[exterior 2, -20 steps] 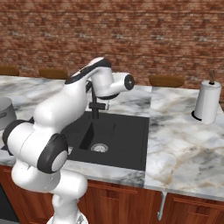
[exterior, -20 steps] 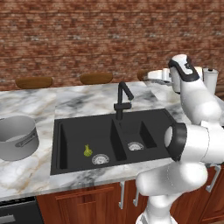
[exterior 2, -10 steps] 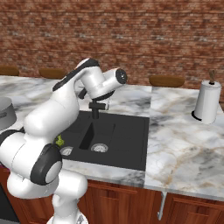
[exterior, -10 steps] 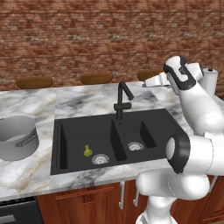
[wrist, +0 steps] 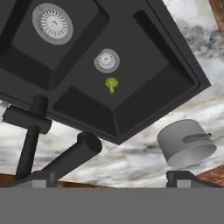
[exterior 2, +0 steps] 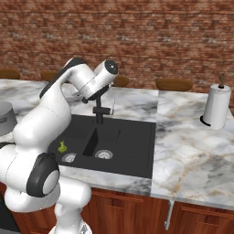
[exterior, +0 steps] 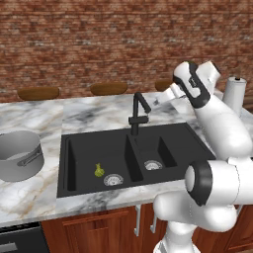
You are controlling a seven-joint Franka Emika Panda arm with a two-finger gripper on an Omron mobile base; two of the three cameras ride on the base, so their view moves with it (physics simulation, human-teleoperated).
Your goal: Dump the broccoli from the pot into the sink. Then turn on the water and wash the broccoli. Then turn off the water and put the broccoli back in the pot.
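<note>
1. We see the broccoli as a tiny yellow-green floret with a pale stalk, lying on the floor of the larger, left basin of the sink, just beside its round silver drain.
2. The sink is matte black with two basins; a black faucet stands at its far edge.
3. The pot is grey metal, round and straight-walled, standing upright on the marble worktop to the left of the sink, well apart from the broccoli.
4. Our hand hangs beyond the faucet, fingers spread wide and holding nothing.
5. The pot's left side is cut off at the edge of the left base view, and its inside is hard to make out.
6. The arm hides part of the sink's near right corner there.
</note>
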